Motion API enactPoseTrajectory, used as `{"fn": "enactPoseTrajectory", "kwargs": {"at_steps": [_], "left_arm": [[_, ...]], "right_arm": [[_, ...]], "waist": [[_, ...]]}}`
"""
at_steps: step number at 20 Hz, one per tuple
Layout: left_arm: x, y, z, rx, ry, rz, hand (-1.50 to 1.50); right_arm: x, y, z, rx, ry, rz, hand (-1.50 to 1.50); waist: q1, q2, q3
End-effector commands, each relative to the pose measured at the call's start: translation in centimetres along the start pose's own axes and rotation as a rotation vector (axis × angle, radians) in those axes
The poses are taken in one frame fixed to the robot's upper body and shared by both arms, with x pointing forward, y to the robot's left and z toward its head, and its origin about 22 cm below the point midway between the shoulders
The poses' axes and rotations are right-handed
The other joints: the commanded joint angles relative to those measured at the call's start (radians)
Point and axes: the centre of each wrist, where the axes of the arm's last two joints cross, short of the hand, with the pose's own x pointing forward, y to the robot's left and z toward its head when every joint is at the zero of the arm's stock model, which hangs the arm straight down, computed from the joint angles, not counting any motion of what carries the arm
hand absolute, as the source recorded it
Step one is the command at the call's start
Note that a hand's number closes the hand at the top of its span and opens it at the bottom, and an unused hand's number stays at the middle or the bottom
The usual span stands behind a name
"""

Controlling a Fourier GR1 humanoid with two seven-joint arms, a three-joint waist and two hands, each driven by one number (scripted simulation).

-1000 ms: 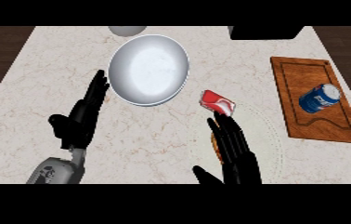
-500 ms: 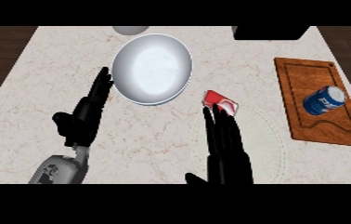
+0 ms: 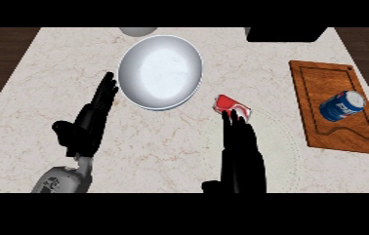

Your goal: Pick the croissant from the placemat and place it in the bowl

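A small red and white item (image 3: 234, 106) lies at the far left edge of a pale round placemat (image 3: 284, 131). My right hand (image 3: 241, 153) comes up from the lower edge with straight fingers, and its fingertips (image 3: 234, 118) reach the item's near side. The hand is open and hides part of the placemat. A white bowl (image 3: 160, 72) sits empty on the counter, up and to the left of the item. Left of the bowl, my left hand (image 3: 88, 122) rests open with its fingers pointing up.
A wooden cutting board (image 3: 317, 127) lies at the right edge with a blue can (image 3: 342, 106) standing upright on it. A dark block (image 3: 287, 33) and a grey round thing (image 3: 137, 30) sit at the counter's far edge.
My right hand has stretched forward and straightened, bringing its fingertips up to the red item. The item, bowl and left hand have hardly moved.
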Motion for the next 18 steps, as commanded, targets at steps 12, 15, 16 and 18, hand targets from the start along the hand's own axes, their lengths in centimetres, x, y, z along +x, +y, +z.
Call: {"fn": "enactPoseTrajectory", "kwargs": {"at_steps": [12,15,16,18], "left_arm": [[0.8,0.4,-0.7,-0.014,-0.002,0.008,0.00],[-0.4,-1.3,-0.8,0.004,0.003,-0.017,0.00],[-1.0,-0.7,-1.3,-0.001,0.011,0.001,0.00],[-0.8,-0.3,1.0,-0.010,-0.015,-0.011,0.00]], "right_arm": [[-3.3,-1.7,0.1,0.036,-0.063,-0.147,-1.50],[-1.2,-1.1,-0.1,0.049,-0.064,-0.174,-1.50],[-2.5,-1.2,0.5,0.050,-0.065,-0.172,-1.50],[-2.3,1.0,-0.4,0.065,-0.048,-0.190,-1.50]], "waist": [[-0.005,-0.001,0.001],[-0.003,0.000,0.000],[-0.005,0.000,0.000],[-0.001,0.000,0.000]]}}
